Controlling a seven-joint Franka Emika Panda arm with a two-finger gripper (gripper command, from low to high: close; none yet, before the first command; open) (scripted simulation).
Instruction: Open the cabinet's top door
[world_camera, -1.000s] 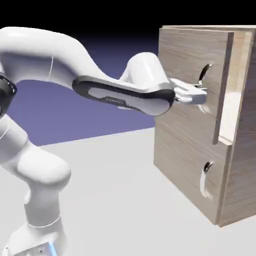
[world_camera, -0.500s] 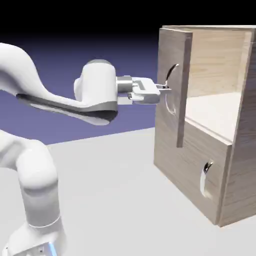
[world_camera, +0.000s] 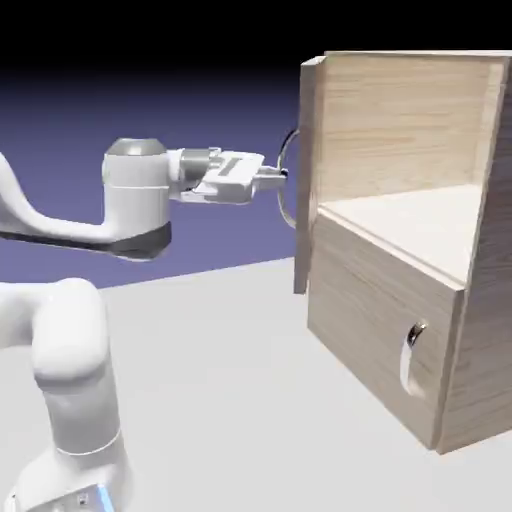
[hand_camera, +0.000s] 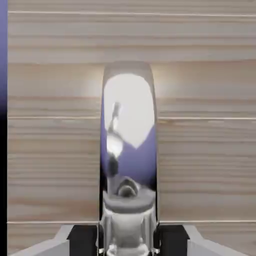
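Note:
The light wood cabinet stands at the exterior view's right. Its top door is swung wide out to the left and shows nearly edge-on, leaving the upper compartment bare to view. My gripper is shut on the door's long curved silver handle, reaching in level from the left. In the hand view the shiny handle fills the middle, running up from between my fingertips, with the door's wood grain behind it.
The lower front panel is closed, with its small silver handle. My white arm rises at the lower left. Grey tabletop lies between the arm and the cabinet.
The top door has swung from barely ajar to wide open. My gripper has pulled leftward with the handle, and the arm has folded back.

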